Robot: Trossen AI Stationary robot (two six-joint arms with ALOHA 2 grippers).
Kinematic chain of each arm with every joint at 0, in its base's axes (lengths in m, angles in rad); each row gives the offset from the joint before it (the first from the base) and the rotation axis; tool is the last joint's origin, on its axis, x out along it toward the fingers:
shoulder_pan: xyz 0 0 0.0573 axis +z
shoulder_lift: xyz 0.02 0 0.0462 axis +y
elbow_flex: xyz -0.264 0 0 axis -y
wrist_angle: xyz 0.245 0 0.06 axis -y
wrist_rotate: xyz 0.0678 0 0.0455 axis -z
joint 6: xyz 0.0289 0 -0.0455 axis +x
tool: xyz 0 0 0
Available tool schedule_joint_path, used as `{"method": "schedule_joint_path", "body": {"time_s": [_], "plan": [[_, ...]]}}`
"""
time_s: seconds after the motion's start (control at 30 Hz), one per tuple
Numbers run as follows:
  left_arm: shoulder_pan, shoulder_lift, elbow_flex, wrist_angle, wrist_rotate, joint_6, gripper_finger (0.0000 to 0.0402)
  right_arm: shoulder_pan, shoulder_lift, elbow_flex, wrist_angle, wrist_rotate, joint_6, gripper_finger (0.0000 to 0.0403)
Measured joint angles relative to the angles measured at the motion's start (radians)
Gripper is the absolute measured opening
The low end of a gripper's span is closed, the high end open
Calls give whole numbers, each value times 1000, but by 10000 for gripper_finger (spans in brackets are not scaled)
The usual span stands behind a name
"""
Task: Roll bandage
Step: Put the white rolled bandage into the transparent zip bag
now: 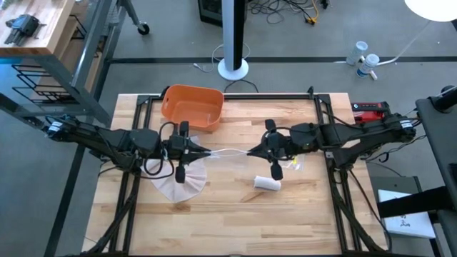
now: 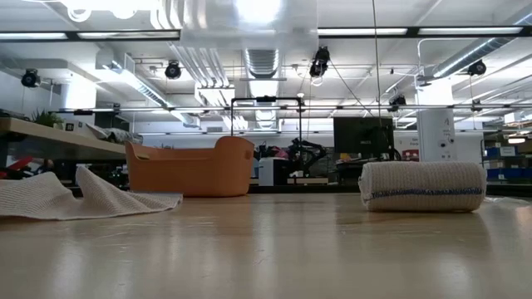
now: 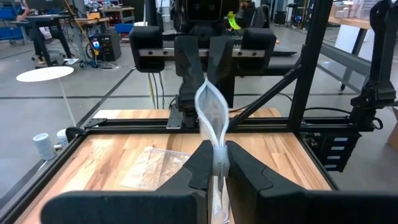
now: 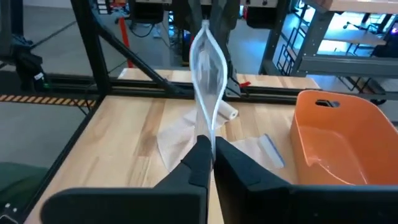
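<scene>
High view: clear bag (image 1: pixel 230 152) stretched between left gripper (image 1: pixel 207 152), right gripper (image 1: pixel 251 151).

Light wooden butcher-block table (image 1: pixel 235 214) w/ black frame is carrying: orange plastic bin (image 1: pixel 191 108) at far edge, white rolled bandage (image 1: pixel 268 183) right of centre, loose white gauze cloth (image 1: pixel 180 182) lying left-centre.

left end effector (image 3: pixel 219 163) clamped on clear strip (image 3: pixel 211 115) | right end effector (image 3: pixel 205 59) grips far end | table (image 3: pixel 292 155) below

Loose bandage (image 2: pixel 75 195), left end cut off
</scene>
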Motion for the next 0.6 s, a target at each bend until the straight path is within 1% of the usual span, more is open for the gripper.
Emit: {"method": "schedule_joint_path", "body": {"time_s": [0.13, 0.23, 0.33, 0.4, 0.43, 0.5, 0.57, 0.6], "plan": [[0, 15, 0, -1, 0, -4, 19, 0, 13, 0, 53, 1, -42, 3], [3, 37, 0, 4, -1, -6, 18, 0, 30, 2, 114, -68, -73, 2], [3, 55, 0, 46, -9, 16, 18, 0, 64, 2, 116, -95, -73, 1], [2, 65, 0, 84, -7, 42, 18, 0, 89, 0, 104, -92, -75, 1], [1, 68, 0, 102, 4, 49, 18, -1, 99, -1, 104, -67, -78, 1], [0, 71, 0, 130, 47, 47, 18, 0, 107, -1, 96, 33, -83, 1], [0, 71, 0, 143, 104, 4, 19, 0, 109, -1, 92, 141, -87, 1], [0, 71, 0, 145, 125, -22, 19, -1, 109, -1, 88, 173, -87, 1]]}}
